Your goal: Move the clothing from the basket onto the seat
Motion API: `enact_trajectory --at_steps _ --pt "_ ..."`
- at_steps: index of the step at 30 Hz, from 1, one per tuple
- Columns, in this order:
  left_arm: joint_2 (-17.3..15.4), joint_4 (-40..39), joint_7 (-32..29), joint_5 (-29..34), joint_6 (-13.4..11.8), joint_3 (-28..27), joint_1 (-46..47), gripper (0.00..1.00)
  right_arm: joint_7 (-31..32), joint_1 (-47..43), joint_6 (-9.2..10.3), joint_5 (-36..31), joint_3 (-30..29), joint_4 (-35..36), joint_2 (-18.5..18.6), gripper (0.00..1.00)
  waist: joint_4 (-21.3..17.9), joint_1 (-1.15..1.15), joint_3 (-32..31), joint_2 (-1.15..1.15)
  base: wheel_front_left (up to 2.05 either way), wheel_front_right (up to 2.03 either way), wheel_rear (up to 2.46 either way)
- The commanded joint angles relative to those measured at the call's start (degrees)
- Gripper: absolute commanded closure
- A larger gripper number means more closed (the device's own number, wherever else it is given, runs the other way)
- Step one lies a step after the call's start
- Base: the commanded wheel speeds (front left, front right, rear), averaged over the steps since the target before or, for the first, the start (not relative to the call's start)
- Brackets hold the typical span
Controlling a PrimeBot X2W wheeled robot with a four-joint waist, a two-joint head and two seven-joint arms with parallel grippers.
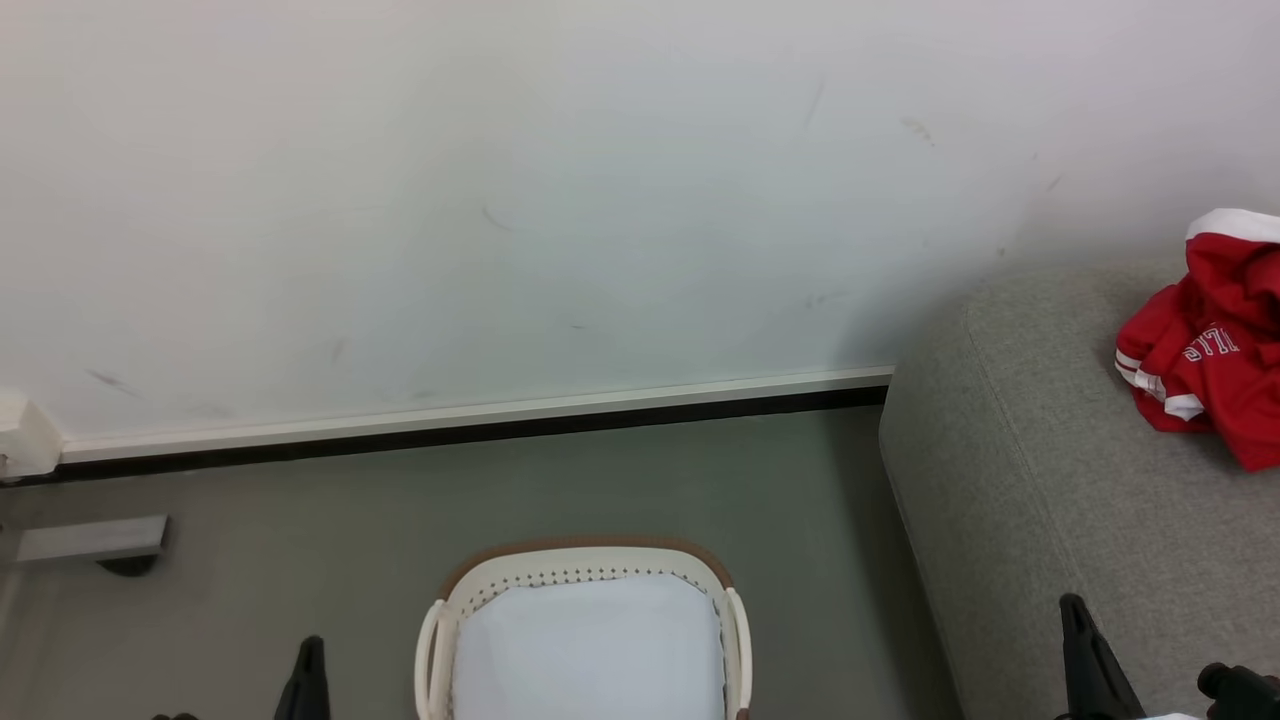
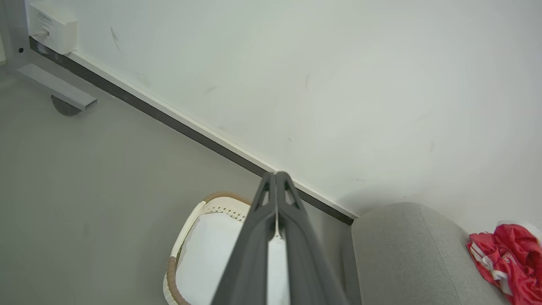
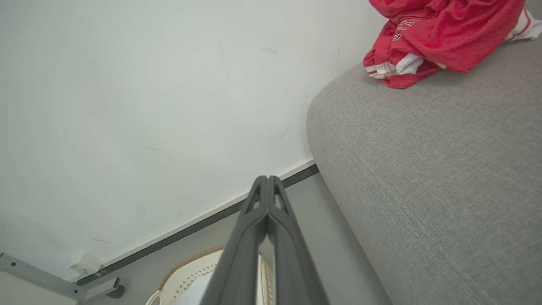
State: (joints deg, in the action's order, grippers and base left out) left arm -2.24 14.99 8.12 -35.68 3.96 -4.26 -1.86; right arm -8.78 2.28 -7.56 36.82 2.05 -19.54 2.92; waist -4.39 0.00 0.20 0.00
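The red clothing (image 1: 1210,350) with white trim lies bunched on the grey seat (image 1: 1060,480) at the right, also seen as clothing (image 2: 508,260) and clothing (image 3: 440,29) on the seat (image 2: 406,254) (image 3: 432,169). The cream basket (image 1: 585,570) with a brown rim stands on the floor at bottom centre; inside it I see just its white lining. My left gripper (image 1: 308,650) is shut at the basket's left, with nothing in it (image 2: 276,174). My right gripper (image 1: 1072,605) is shut over the seat's front part, holding nothing (image 3: 267,178).
A white wall with a dark baseboard (image 1: 470,425) runs behind the basket. A grey metal foot (image 1: 95,540) and a white box (image 1: 25,435) sit at the far left. Grey floor (image 1: 300,540) surrounds the basket (image 2: 203,212) (image 3: 190,275).
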Motion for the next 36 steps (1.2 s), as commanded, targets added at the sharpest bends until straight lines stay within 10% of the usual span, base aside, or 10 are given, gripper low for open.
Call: enact_trajectory --at_steps 1,36 --pt "-0.42 -0.81 -0.45 -2.46 0.26 -0.31 1.45 1.0 0.44 1.63 0.03 2.42 -0.42 1.1 0.43 1.0 0.06 0.0 0.0 0.0 0.0 0.0 0.0" --pt "-0.62 -0.96 -6.96 -27.04 1.79 -1.28 4.64 1.0 6.85 2.9 0.07 26.99 -3.69 3.24 0.65 1.0 1.57 0.0 -0.01 0.0 0.0 0.0 0.0"
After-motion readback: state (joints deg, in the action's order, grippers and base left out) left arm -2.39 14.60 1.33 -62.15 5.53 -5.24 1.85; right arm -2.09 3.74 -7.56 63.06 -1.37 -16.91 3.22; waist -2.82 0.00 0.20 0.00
